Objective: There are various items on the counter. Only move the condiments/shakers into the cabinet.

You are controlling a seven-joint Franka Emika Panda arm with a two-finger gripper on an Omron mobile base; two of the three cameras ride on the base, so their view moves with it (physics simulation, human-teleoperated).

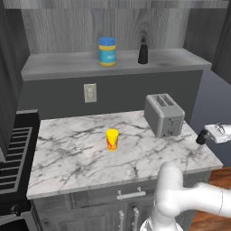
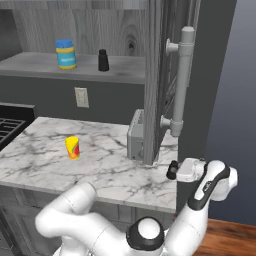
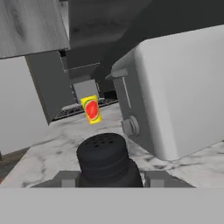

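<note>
My gripper (image 3: 109, 179) is shut on a small black shaker (image 3: 105, 155), with a finger tight against each side and its perforated cap facing the hand camera. The base views place the gripper (image 1: 204, 136) (image 2: 176, 170) and this shaker (image 1: 201, 137) (image 2: 172, 170) at the right edge of the marble counter (image 1: 67, 158), just beside the toaster. On the grey cabinet shelf (image 1: 58, 65) stand the blue-lidded jar (image 1: 107, 51) (image 2: 66, 54) and a second black shaker (image 1: 143, 55) (image 2: 103, 61).
The silver toaster (image 1: 164, 115) (image 3: 175, 92) stands close to the left of the gripper. A yellow and orange cup (image 1: 112, 139) (image 2: 73, 147) (image 3: 91, 109) sits mid-counter. A tall grey cabinet panel with a long handle (image 2: 182, 80) rises right of the toaster. A stove (image 1: 11, 153) borders the counter's left.
</note>
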